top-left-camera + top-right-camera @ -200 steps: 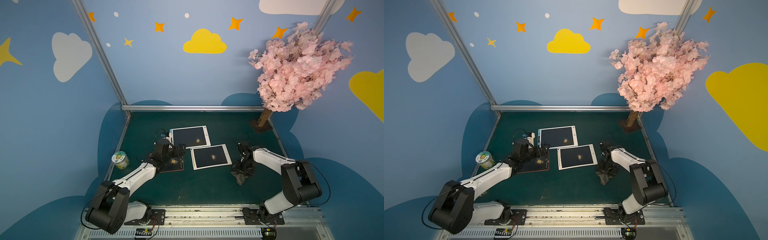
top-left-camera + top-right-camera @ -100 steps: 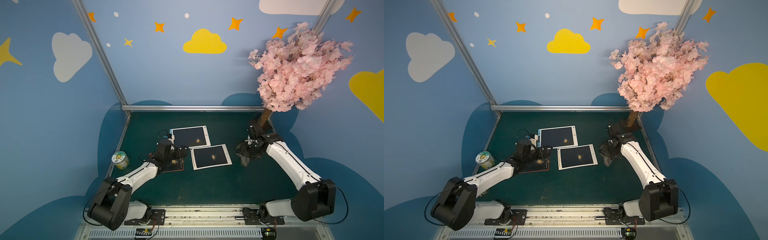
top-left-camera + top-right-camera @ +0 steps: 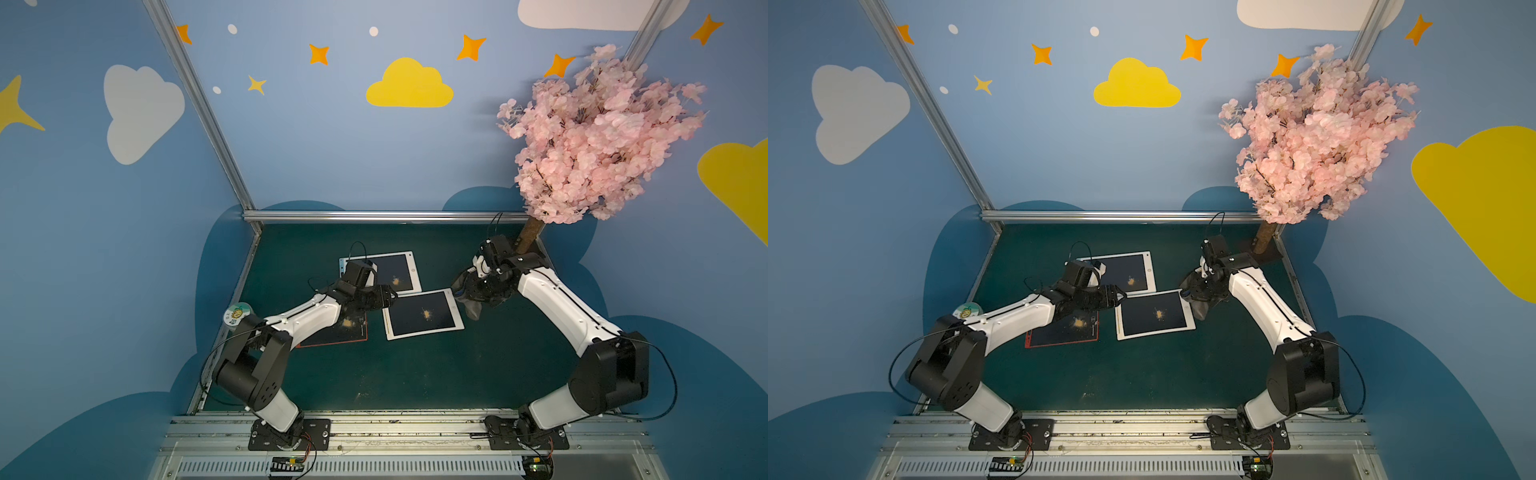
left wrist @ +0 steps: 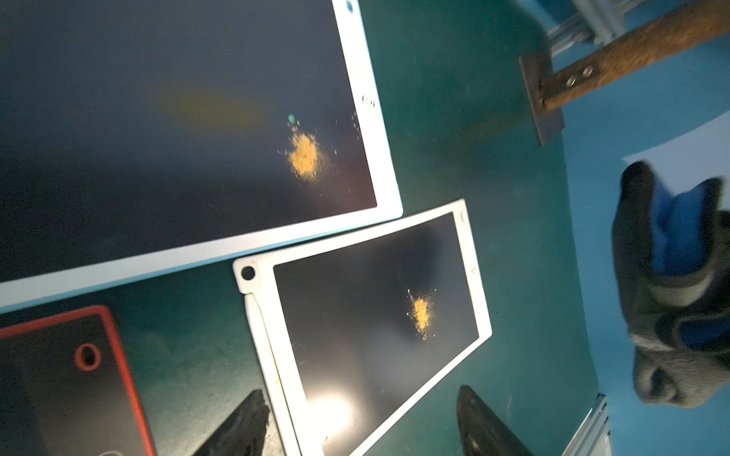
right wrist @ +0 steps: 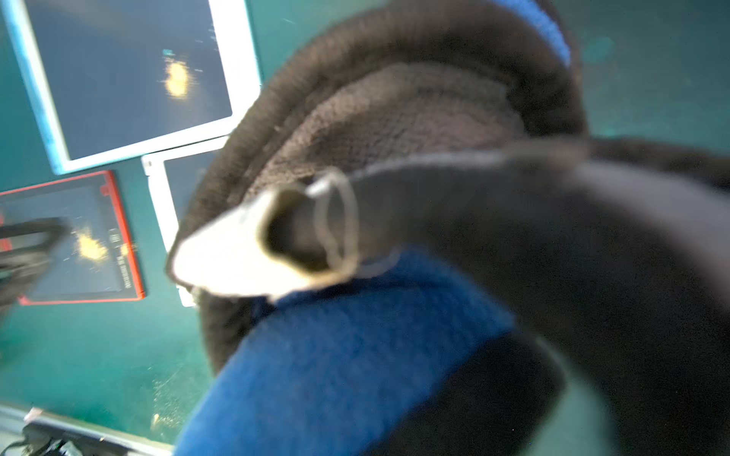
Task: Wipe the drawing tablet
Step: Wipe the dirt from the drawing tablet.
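Lying flat, white tablet (image 3: 423,314), long axis crosswise (skewed), cloth (image 3: 471,307) near

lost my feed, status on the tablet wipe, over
Left gripper open, empty, over middle tablet's far corner. Right gripper shut on cloth, at that tablet's right edge. Orange powder on all three tablets. Nothing between cloth and powder.

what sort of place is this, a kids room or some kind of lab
Most likely a staged robot test booth: painted blue walls with clouds and stars sit in an aluminium frame, an artificial blossom tree stands in the corner, and the robot is bolted to a metal rail.
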You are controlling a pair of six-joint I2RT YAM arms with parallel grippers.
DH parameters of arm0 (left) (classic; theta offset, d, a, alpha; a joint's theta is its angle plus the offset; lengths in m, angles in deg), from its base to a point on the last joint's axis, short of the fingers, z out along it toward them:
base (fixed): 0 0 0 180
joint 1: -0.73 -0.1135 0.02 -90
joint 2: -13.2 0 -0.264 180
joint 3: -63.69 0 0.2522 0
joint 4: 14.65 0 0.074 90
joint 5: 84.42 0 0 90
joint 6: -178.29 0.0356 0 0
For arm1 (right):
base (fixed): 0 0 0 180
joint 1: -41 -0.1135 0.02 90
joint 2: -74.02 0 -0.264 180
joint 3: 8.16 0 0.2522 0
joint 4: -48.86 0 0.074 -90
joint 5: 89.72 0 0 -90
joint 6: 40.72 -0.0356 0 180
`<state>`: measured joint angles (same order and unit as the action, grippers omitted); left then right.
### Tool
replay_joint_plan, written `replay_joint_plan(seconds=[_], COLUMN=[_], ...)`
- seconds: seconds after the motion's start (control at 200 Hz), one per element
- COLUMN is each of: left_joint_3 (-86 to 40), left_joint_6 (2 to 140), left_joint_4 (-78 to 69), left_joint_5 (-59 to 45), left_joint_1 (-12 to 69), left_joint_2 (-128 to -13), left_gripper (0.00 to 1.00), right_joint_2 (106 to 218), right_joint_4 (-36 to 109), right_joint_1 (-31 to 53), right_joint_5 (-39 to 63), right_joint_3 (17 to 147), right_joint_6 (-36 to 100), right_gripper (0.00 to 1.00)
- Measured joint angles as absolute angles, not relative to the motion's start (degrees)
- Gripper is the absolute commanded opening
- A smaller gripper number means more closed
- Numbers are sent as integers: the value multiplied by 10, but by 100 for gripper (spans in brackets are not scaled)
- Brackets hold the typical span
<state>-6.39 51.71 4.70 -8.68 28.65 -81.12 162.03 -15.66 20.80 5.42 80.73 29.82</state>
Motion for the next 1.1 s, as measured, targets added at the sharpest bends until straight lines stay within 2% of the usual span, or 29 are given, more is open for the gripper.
replay_joint_plan(seconds=[0.19, 0.465, 0.771, 1.101], left_joint_3=[-85, -108, -130, -181], left_joint_6=[503, 493, 512, 528], left_joint_4=[105, 151, 189, 196], left_joint_5=[-102, -97, -64, -53], left_joint_1=[311, 328, 328, 328], left_joint_2=[-866, -886, -898, -953], left_gripper=[68, 69, 70, 70], right_joint_2=[1628, 1702, 1800, 1799], right_joint_4=[-160, -167, -163, -141], right_joint_1=[209, 235, 244, 221], right_joint_5=[2, -34, -34, -18], right_joint_3=[798, 784, 779, 735], right_joint_6=[300, 274, 251, 228], right_gripper=[0, 0, 0, 0])
